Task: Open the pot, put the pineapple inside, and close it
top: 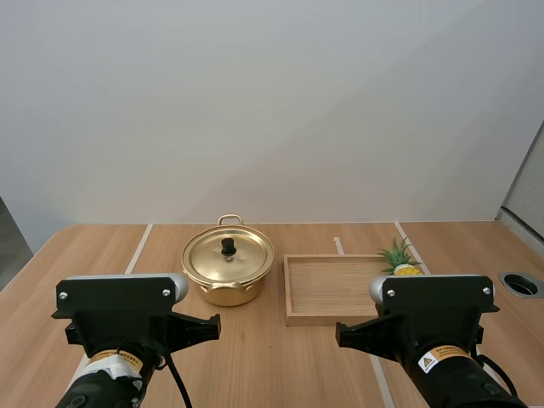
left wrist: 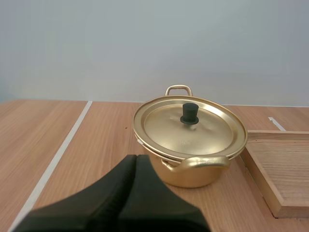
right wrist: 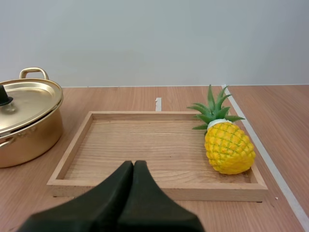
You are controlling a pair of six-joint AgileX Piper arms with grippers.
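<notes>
Pineapple (right wrist: 229,147) lying in tray (right wrist: 193,191), ahead of right end effector (right wrist: 133,165), closed.

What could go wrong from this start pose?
1. The knob on the lid is small. The shut left tool must open and centre on it, or it may slip off and rock the pot.
2. The pineapple lies on its side by the tray wall, so the right tool could clip the rim or roll the fruit.

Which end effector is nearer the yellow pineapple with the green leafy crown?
Right. The right end effector is just short of the shallow wooden tray where the pineapple lies; the left end effector is before the lidded golden metal pot, left of that tray.
</notes>
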